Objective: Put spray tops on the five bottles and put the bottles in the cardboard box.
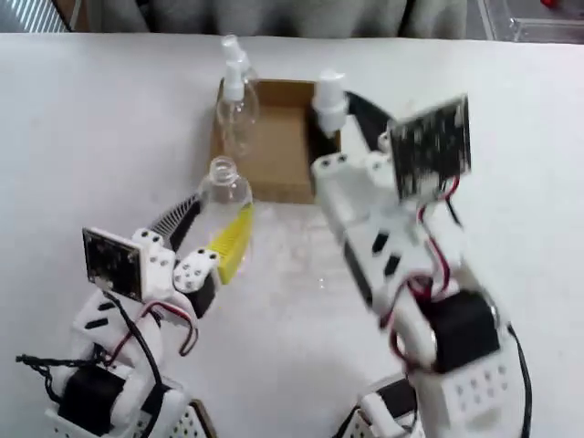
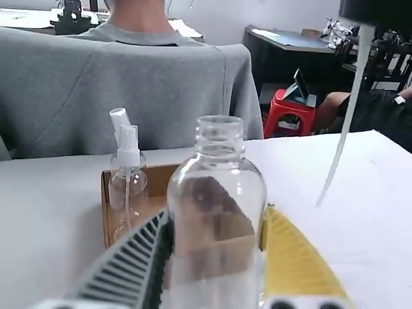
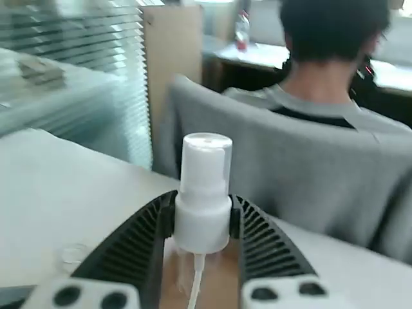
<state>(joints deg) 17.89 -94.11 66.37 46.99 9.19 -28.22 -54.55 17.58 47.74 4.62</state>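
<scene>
Left end effector [image 1: 221, 208] pinching an uncapped clear plastic bottle [image 1: 225, 182], upright just in front of the brown cardboard box [image 1: 278, 146] on the white worktop [image 1: 91, 119], right end effector [image 1: 330, 117] pinching a white spray top [image 1: 328, 94] above the box's right side, two capped clear bottles [image 1: 237, 114] standing inside by its left wall

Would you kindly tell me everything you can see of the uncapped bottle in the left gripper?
The bottle looks like clear plastic, with a round body, sloping shoulders and a short ridged neck. Its mouth is open, with no spray top on it, and it appears empty. It stands upright, clamped in the left gripper between the dark ribbed finger and the yellow finger. It is outside the cardboard box, just in front of its near wall.
</scene>
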